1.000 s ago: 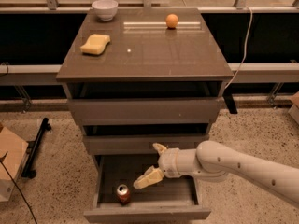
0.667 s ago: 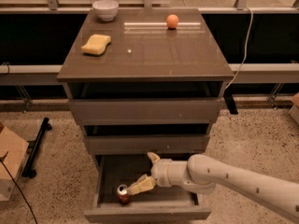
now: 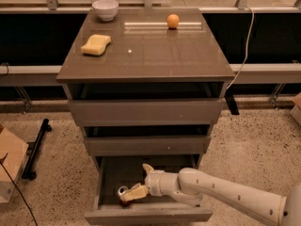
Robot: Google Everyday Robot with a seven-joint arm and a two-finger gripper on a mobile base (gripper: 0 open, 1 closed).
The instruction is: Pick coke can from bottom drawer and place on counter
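So your biggest thing here is the cabinet, with the counter point(image 3: 155, 55) on top, glossy and catching the light. Below it the two upper drawers are cracked open a bit, and the bottom drawer point(image 3: 148, 215) is pulled way out toward the camera.

Your arm point(image 3: 225, 194) comes in from the lower right and reaches across into that bottom drawer. The gripper point(image 3: 135, 179) is down inside it, toward the front left. Its fingers point(image 3: 135, 192) are spread apart: one pokes up toward the back of the drawer, and the other lies low, right up against the can. It's not pinching anything as far as you can see.

There's a cardboard box point(image 3: 9, 161) on the speckled floor off to the left.

On the counter you've got a yellow sponge point(image 3: 96, 44) front left, a white bowl point(image 3: 105, 8) at the back left corner, and an orange ball point(image 3: 173, 20) at the back right.

The coke can point(image 3: 124, 197) sits upright in the bottom drawer near the front, touching that lower finger's tip, silver top showing.
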